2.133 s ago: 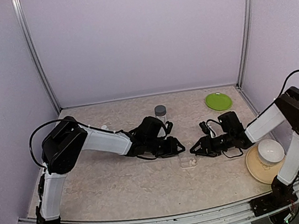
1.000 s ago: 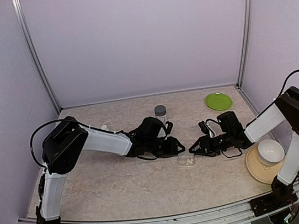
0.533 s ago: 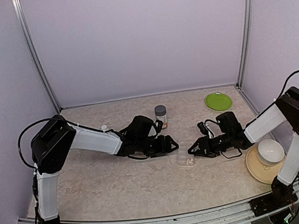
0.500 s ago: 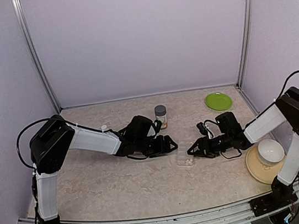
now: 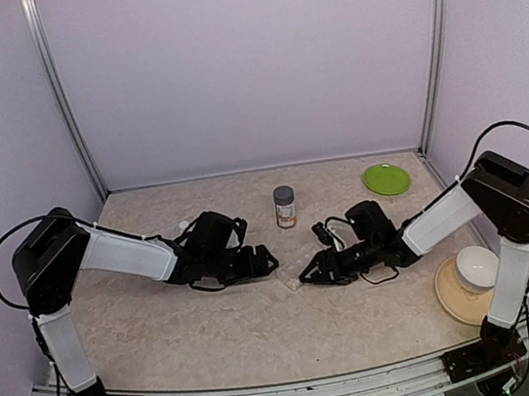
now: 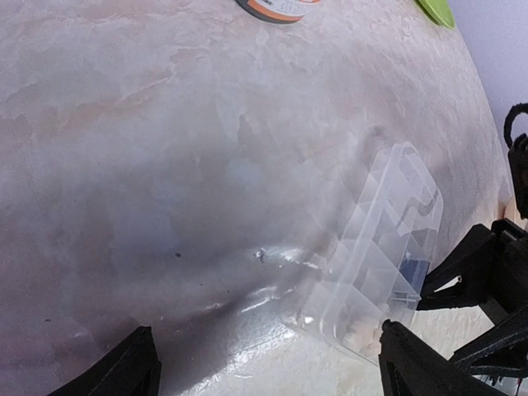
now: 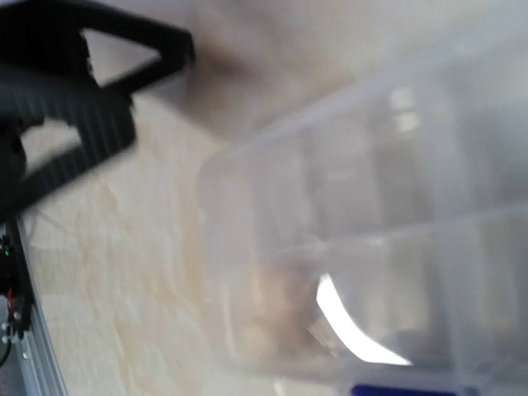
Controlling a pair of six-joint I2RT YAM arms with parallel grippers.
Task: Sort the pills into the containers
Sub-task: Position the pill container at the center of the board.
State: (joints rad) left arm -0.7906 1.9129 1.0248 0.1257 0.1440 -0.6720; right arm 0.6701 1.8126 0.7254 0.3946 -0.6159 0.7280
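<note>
The left tool point(image 6: 268, 355) is held wide and empty toward the clear pill box point(image 6: 384, 247), which lies right of centre on the tabletop point(image 6: 165, 165). The right tool point(image 5: 306, 278) is set close against it, perhaps as a steadying hold, though its grip cannot be told.

Bottle point(image 5: 286, 207) behind pill box point(image 6: 388, 239)

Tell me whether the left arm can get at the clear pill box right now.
Probably yes. The left gripper is open and faces the pill box across bare table; only the right gripper sits at the box's far side.
</note>
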